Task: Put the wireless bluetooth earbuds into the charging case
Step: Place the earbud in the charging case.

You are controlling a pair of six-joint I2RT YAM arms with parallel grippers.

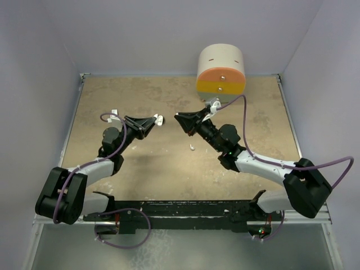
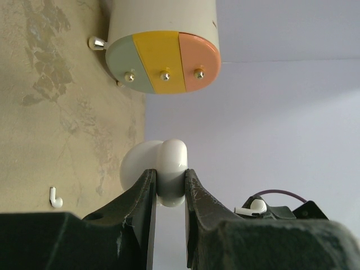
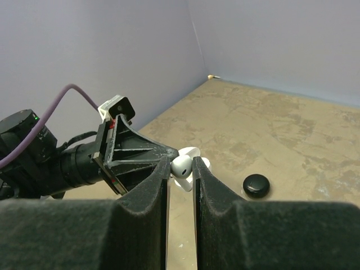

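As the task stands: nothing looks seated yet. The case and one earbud are both held up and facing each other, so I'd say the first insertion is the step in hand.
Left pincer (image 1: 152, 122): narrow, clamped on the white case (image 2: 170, 163), which sticks out past its tips, clear of the table (image 1: 259, 124).
White case: two rounded halves show, so it looks flipped open. Its inside isn't clear in any view, so I can't tell whether anything sits in it.
Loose earbud (image 1: 192, 148): white, lying on the table below the gap between the two pincers, a little nearer the right one and back toward the arm bases.
Right pincer (image 1: 180, 118): narrow, pinching the held earbud (image 3: 181, 167) between its tips and pointing straight at the left pincer.
Held earbud: white, near the case; from above a gap shows between them.
Drawer box (image 1: 221, 70): beyond the right pincer, against the far wall. It has three coloured fronts, all shut, and the contents are hidden.
Black disc (image 3: 256, 185): flat on the table past the right pincer's tips, off to one side. What it is I can't tell.
Left to do: seat the held earbud, then fetch the loose one. No black earbuds are in sight.
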